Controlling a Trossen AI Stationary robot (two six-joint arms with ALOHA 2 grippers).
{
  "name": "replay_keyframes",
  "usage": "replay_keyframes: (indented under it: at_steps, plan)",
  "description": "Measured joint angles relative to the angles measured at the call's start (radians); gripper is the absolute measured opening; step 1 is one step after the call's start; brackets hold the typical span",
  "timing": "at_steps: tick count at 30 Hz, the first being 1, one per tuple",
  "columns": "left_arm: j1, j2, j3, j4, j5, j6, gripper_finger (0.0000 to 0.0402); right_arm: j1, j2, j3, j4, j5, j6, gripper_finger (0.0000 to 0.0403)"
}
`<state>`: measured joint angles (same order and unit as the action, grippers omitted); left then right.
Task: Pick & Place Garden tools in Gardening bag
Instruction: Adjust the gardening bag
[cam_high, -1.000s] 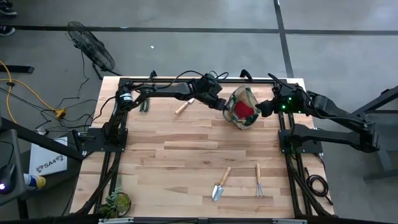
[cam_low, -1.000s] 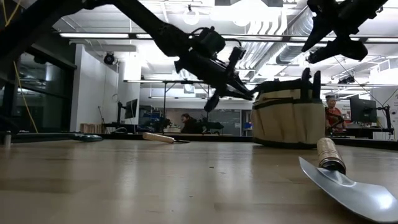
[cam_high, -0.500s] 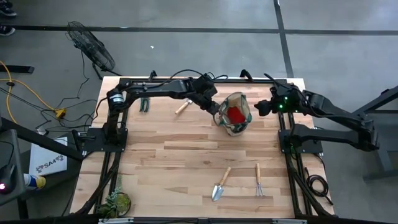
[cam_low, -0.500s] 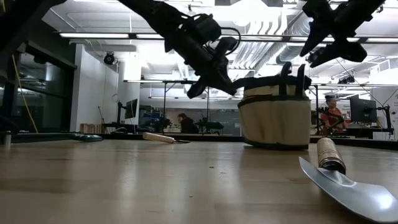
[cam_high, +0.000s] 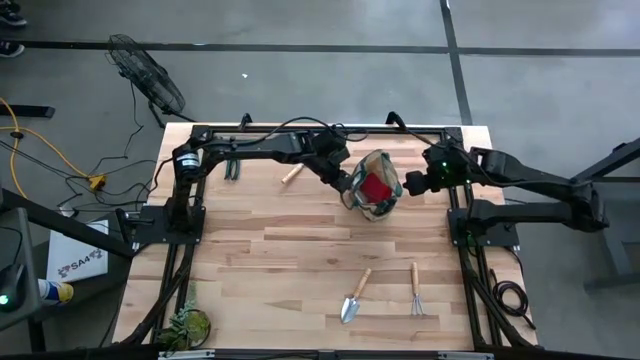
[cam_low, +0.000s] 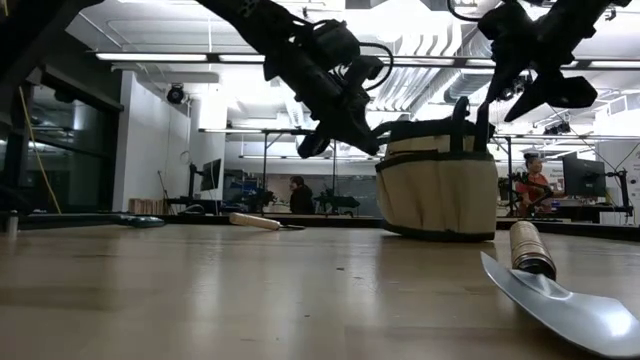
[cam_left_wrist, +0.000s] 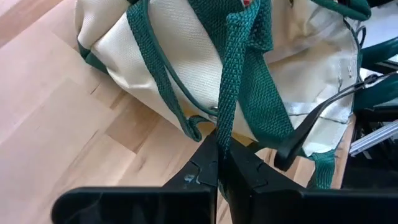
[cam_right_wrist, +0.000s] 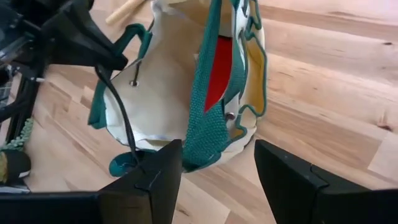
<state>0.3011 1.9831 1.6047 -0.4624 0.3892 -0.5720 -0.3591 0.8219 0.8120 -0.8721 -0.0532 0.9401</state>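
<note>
The tan gardening bag (cam_high: 373, 190) with green trim stands on its base at the table's far middle, also seen in the low view (cam_low: 438, 190). A red cloth piece (cam_high: 377, 186) lies inside it. My left gripper (cam_high: 348, 183) is at the bag's left side, shut on a green loop handle. My right gripper (cam_high: 415, 182) hovers open just right of the bag and above its rim (cam_low: 535, 85). A handle strap (cam_right_wrist: 204, 124) shows ahead of its fingers. A trowel (cam_high: 355, 295) and a hand rake (cam_high: 416, 290) lie near the front edge. Another wooden-handled tool (cam_high: 293, 172) and pruners (cam_high: 232, 170) lie at the far left. My left gripper pinches the bag's green woven loop handle (cam_left_wrist: 224, 127) between its two shut fingers, at the bag's left side. The fingers slant down from the table's far left. The strap runs taut from the fingers up to the bag's rim, and the bag's base stays on the table.
A leafy plant clump (cam_high: 188, 325) sits at the near left corner. Dark arm frames run along both side edges of the table (cam_high: 300, 250). The wood between the bag and the front tools is bare. A person sits in the room beyond (cam_low: 536, 180).
My left gripper, still shut on the handle, has gone toward the table's left, dragging the bag along the table to the left and slightly nearer. My right gripper has followed toward the bag, sinking a little and staying open.
</note>
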Motion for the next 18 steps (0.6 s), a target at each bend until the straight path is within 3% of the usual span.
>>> replay_keyframes:
  at_steps: [18]
  plan:
    - [-0.114, 0.000, 0.000, 0.003, -0.034, -0.035, 0.0001, 0.177, 0.117, 0.000, 0.049, 0.029, 0.169, 0.0193]
